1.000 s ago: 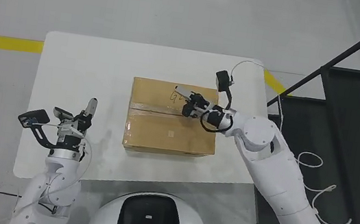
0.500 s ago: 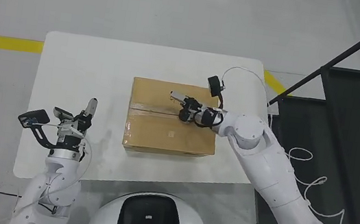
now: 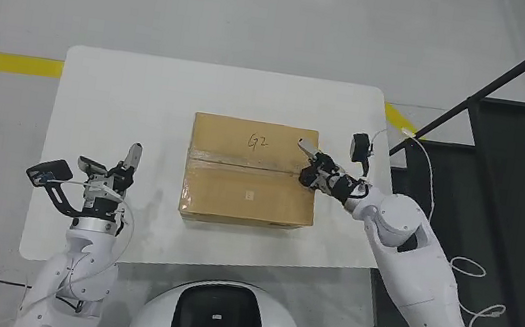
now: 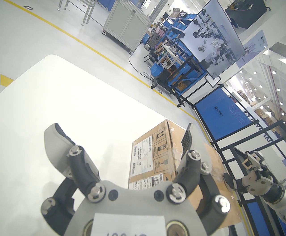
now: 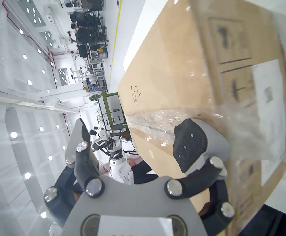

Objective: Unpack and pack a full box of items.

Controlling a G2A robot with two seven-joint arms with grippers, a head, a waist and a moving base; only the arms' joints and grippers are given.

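Note:
A closed cardboard box [image 3: 251, 174] sits in the middle of the white table [image 3: 119, 103], its top seam sealed with clear tape [image 3: 243, 161]. My right gripper [image 3: 306, 163] is at the box's right edge, level with the seam, and is open. In the right wrist view one black pad [image 5: 190, 143] lies against the box [image 5: 174, 67] by the wrinkled tape [image 5: 156, 118]; the gripper [image 5: 134, 129] holds nothing. My left gripper [image 3: 108, 167] is open over the table's front left, apart from the box [image 4: 154, 156]. The left wrist view has it [image 4: 123, 134] empty.
A black metal stair frame [image 3: 483, 174] stands close to the table's right side. A yellow line [image 3: 4, 61] runs across the floor behind the table. Bare tabletop lies left of the box.
My right gripper has drawn back to the right along the tape seam, from over the box's top to its right edge. The left arm has not moved.

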